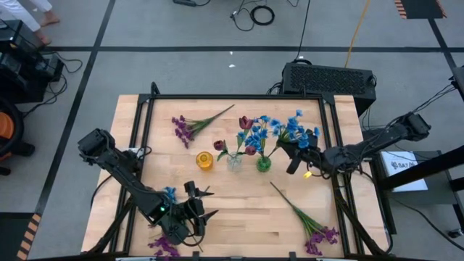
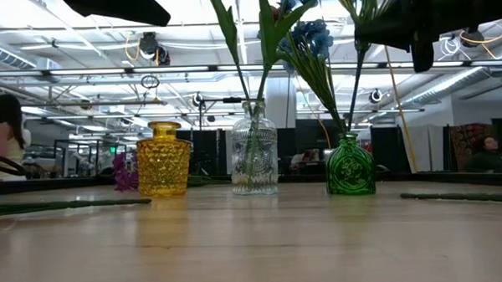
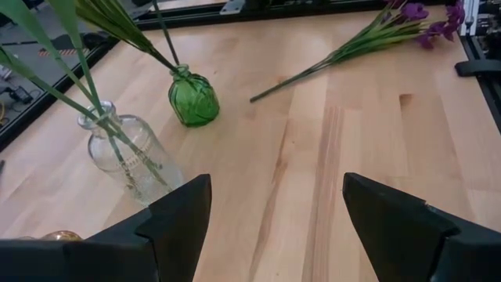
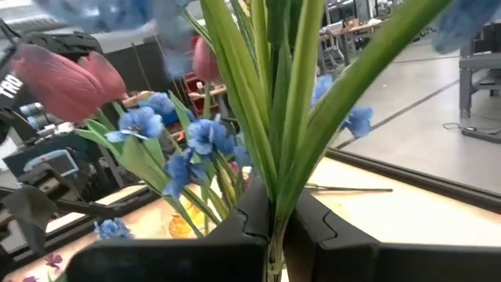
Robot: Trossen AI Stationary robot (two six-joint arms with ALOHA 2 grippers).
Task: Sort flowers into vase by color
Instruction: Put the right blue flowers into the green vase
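Observation:
Three small vases stand in a row at mid-table: yellow [image 1: 205,160], clear [image 1: 234,161] with dark red flowers, green [image 1: 263,164] with blue flowers [image 1: 261,130]. My right gripper [image 1: 293,159], just right of the green vase, is shut on a blue sprig [image 1: 295,129]. My left gripper [image 1: 205,204] hovers open over bare table on the near side of the vases, nothing between its fingers [image 3: 184,215]. Purple sprigs lie flat at the far left [image 1: 190,127], near right [image 1: 312,225] and near left [image 1: 163,246]. A blue sprig [image 1: 169,193] lies beside my left arm. My right gripper pinches the blue sprig's green stems and leaves [image 4: 274,205] between its two fingers [image 4: 243,223], which lie level, across the stems. The sprig stands about upright, its blossoms [image 4: 356,121] above the fingers. Its lower end is in the mouth of the green vase.
A black rail frame [image 1: 232,96] borders the wooden tabletop [image 1: 239,210]. A black box [image 1: 330,78] sits beyond the far edge. There is bare wood between the vases and the near edge. People show in the room behind [image 2: 3,124].

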